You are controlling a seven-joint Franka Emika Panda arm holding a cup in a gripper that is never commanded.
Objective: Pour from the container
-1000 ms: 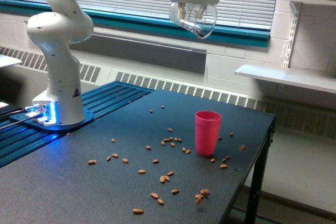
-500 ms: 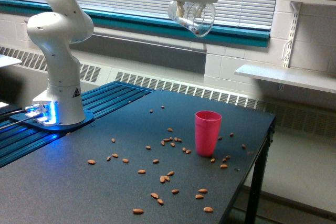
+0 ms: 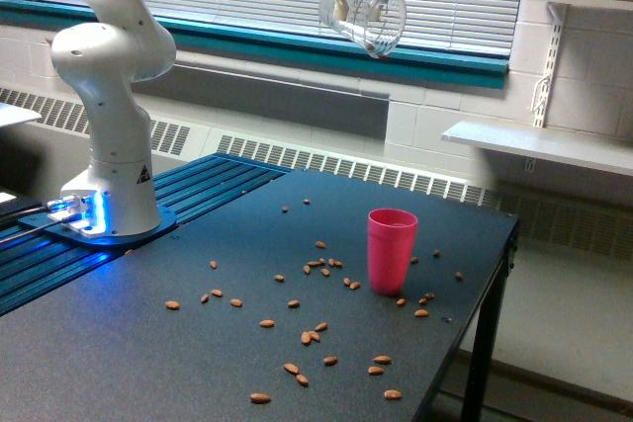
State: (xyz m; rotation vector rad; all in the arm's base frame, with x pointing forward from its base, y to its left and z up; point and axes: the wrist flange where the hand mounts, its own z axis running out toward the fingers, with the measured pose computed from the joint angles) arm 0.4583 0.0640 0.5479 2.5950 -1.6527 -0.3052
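High at the top of the exterior view, my gripper (image 3: 362,9) is shut on the container (image 3: 368,21), a clear plastic cup held tilted with its mouth facing down and toward the view's right. One small brown piece shows inside near its lower rim. Far below it a pink cup (image 3: 392,250) stands upright on the dark table (image 3: 119,353), slightly to the right of the container. Several brown almonds (image 3: 311,336) lie scattered over the table around the pink cup.
The white arm's base (image 3: 107,205) stands at the table's left on a blue ribbed plate. The table's right edge (image 3: 495,274) drops off close to the pink cup. A window with blinds and a white shelf (image 3: 539,143) lie behind.
The gripper and the container have risen a little. Almonds that were bouncing near the table's front right a second ago now lie still.
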